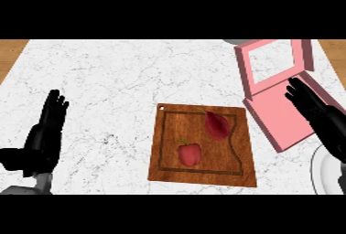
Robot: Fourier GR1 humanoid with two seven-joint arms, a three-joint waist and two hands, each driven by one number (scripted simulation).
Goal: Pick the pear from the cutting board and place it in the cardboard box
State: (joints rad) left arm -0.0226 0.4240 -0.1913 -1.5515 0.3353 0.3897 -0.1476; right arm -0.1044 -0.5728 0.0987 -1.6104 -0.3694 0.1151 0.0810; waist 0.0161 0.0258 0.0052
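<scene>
Left hand (42, 137) open, pear (190, 154) on cutting board (169, 155)

White marble counter (121, 82), red bell pepper (190, 154)

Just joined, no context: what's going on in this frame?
Nothing is held yet. A wooden cutting board lies on the white marble counter with two red items on it: a dark red pear and a red bell pepper. The right hand, fingers straight, is over the open pink box right of the board, apart from the pear. The left hand rests open at the left edge.
</scene>
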